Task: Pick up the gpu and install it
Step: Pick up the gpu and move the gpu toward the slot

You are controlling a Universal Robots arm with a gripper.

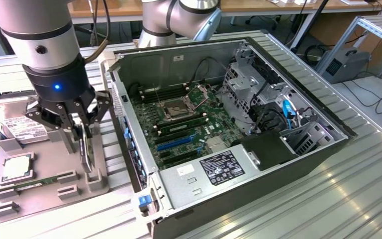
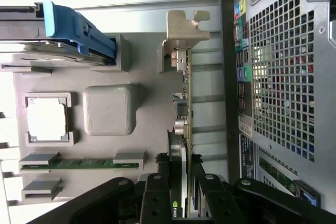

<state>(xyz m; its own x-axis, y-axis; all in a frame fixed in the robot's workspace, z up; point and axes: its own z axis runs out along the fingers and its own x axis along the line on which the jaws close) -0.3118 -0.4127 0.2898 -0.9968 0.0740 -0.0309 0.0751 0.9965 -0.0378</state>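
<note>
The gpu (image 1: 87, 152) hangs on edge in my gripper above the grey holder tray (image 1: 45, 196), beside the open computer case (image 1: 324, 149). In the wrist view the gpu (image 2: 185, 93) is edge-on, its silver end bracket (image 2: 184, 30) at the far end and its black fan housing between the fingers. My gripper (image 1: 81, 128) holds it from above. The gripper (image 2: 181, 195) has one finger on each face of the card, pressed against it. The card is out of the holder. Inside the case the motherboard (image 1: 184, 129) lies exposed with blue expansion slots (image 1: 174, 144).
The tray also holds a silver hard drive (image 1: 18, 124) in a blue-trimmed carrier (image 2: 79, 30), a processor (image 1: 17, 168) and a green memory stick (image 1: 35, 184). The case's perforated rear wall (image 2: 278, 77) stands close beside the card. A second robot arm rises behind the case.
</note>
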